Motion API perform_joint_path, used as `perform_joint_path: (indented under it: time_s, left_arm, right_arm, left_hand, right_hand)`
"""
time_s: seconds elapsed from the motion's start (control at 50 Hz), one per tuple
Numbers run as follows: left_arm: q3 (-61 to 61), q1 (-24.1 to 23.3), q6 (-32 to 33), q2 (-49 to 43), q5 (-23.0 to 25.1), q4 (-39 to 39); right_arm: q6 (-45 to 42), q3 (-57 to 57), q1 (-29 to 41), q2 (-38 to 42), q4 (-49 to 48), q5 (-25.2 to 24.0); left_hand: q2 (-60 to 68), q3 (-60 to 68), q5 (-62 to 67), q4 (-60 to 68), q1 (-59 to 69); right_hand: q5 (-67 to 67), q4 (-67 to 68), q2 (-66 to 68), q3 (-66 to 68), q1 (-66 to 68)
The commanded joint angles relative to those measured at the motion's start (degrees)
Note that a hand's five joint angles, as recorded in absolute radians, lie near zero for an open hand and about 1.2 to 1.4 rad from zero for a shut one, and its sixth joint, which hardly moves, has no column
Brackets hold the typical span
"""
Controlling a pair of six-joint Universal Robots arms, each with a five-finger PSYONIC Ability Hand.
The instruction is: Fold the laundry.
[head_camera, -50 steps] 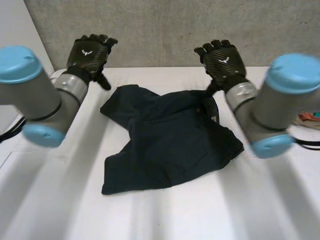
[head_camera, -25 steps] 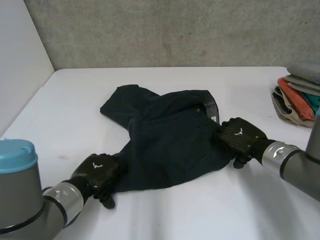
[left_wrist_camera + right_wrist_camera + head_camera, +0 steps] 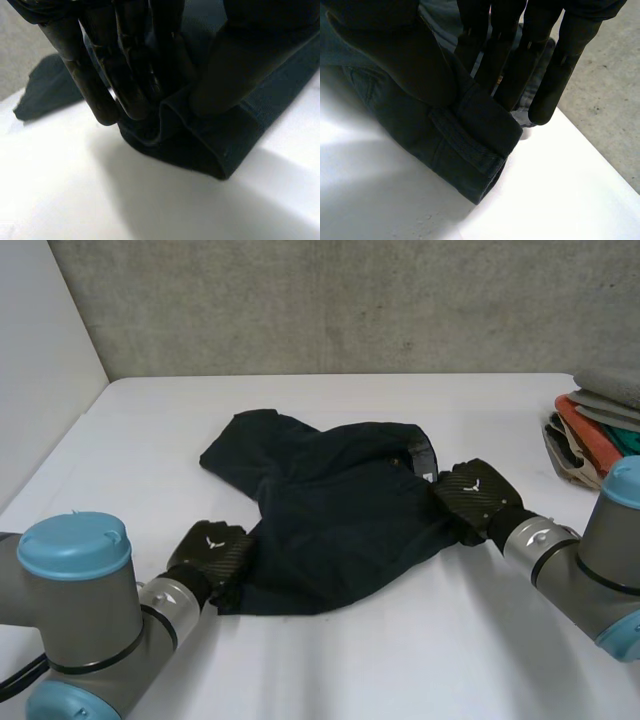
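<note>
At the fingertips of the left hand [image 3: 212,552], one corner of the dark navy garment [image 3: 340,515] is lying bunched on the white table [image 3: 400,660], and the hand is pinching it. In the left wrist view its fingers [image 3: 125,75] are pressing on one side of a raised fold of the cloth while its thumb [image 3: 235,70] is closing on the other, so the fold is standing up between them. Beyond that hand the garment is spreading crumpled across the table, one dark lobe reaching away from the fingers toward the grey concrete wall [image 3: 350,300]. On the opposite side of the cloth the right hand [image 3: 475,498] is gripping the edge near the garment's pale-lined opening. In the right wrist view its thumb [image 3: 395,55] is lying over a stitched hem and its fingers [image 3: 520,80] are running down behind it, squeezing the doubled edge of the fabric between them. Both hands are resting low with their backs turned up, the cloth lying between them, and the left arm [image 3: 80,620] and the right arm [image 3: 590,560] are coming in behind them. Well apart from the right hand, on the side away from the garment, a stack of folded cloths [image 3: 598,430] in grey, orange and teal is sitting at the table's edge.
</note>
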Motion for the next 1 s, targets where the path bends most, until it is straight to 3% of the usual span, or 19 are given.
perform_joint_path:
  time_s: [0.02, 0.16, 0.3, 0.38, 0.46, 0.62, 0.72, 0.78, 0.86, 0.88, 0.96, 1.0]
  left_arm:
    - [-0.6, -0.6, -1.9, 7.7, -0.1, -0.7]
    - [4.1, 3.4, -6.7, 26.7, 1.7, -5.9]
    - [14.3, 8.7, -12.7, 35.3, 6.6, -14.7]
    - [19.2, 11.4, -15.6, 34.5, 8.2, -19.0]
    - [22.0, 10.9, -16.1, 28.8, 8.6, -21.3]
    - [26.7, 8.7, -7.8, 9.4, 5.6, -20.5]
    - [37.5, 9.2, -5.5, -2.0, 3.6, -14.4]
    - [43.5, 9.0, -6.9, -3.8, 3.7, -11.0]
    - [54.0, 8.6, -12.4, -3.9, 3.6, 2.2]
    - [55.3, 8.6, -13.4, -3.5, 3.6, 5.3]
    - [57.2, 8.2, -17.8, 0.1, 3.8, 19.9]
    - [57.3, 8.4, -19.3, 1.7, 3.6, 22.9]
  right_arm:
    - [1.1, -1.0, 0.5, -5.5, 7.5, 1.5]
    - [-1.7, -7.4, 1.2, -19.0, 26.3, 1.8]
    - [3.2, -22.8, 1.0, -26.5, 39.9, 3.9]
    - [3.4, -28.8, 0.8, -25.8, 45.3, 4.0]
    - [0.1, -31.4, 1.9, -22.5, 50.0, 4.1]
    - [-4.0, -34.4, 8.2, -9.2, 49.2, 11.7]
    - [-1.5, -38.0, 11.4, -0.4, 40.0, 16.8]
    - [1.5, -42.5, 12.6, 3.7, 28.2, 19.8]
    - [7.8, -46.7, 13.1, 4.7, 6.4, 24.7]
    - [10.3, -46.8, 13.2, 4.0, -3.7, 26.0]
    - [14.8, -44.5, 13.6, 0.9, -25.0, 27.3]
    - [14.7, -43.7, 13.7, -0.1, -29.1, 26.9]
  left_hand:
    - [11.6, 11.9, 13.8, 11.4, 13.6]
    - [11.6, 11.9, 13.8, 11.4, 13.6]
    - [11.6, 11.9, 13.8, 11.4, 13.6]
    - [11.6, 11.9, 13.8, 11.4, 13.6]
    - [11.6, 11.9, 13.8, 11.4, 13.6]
    - [11.6, 11.9, 13.8, 11.4, 13.6]
    - [11.6, 11.9, 13.8, 11.4, 13.6]
    - [11.6, 11.9, 13.8, 11.4, 13.6]
    - [11.6, 11.9, 13.8, 11.4, 13.6]
    - [11.6, 11.9, 13.8, 11.4, 13.6]
    - [11.6, 11.9, 13.8, 11.4, 13.6]
    - [11.6, 11.9, 13.8, 11.4, 13.6]
  right_hand:
    - [13.3, 11.4, 12.4, 12.1, 15.8]
    - [13.3, 11.4, 12.4, 12.1, 15.8]
    - [13.3, 11.4, 12.4, 12.1, 15.8]
    - [13.3, 11.4, 12.4, 12.1, 15.8]
    - [13.3, 11.4, 12.4, 12.1, 15.8]
    - [13.3, 11.4, 12.4, 12.1, 15.8]
    - [13.3, 11.4, 12.4, 12.1, 15.8]
    - [13.3, 11.4, 12.4, 12.1, 15.8]
    - [13.3, 11.4, 12.4, 12.1, 15.8]
    - [13.3, 11.4, 12.4, 12.1, 15.8]
    - [13.3, 11.4, 12.4, 12.1, 15.8]
    - [13.3, 11.4, 12.4, 12.1, 15.8]
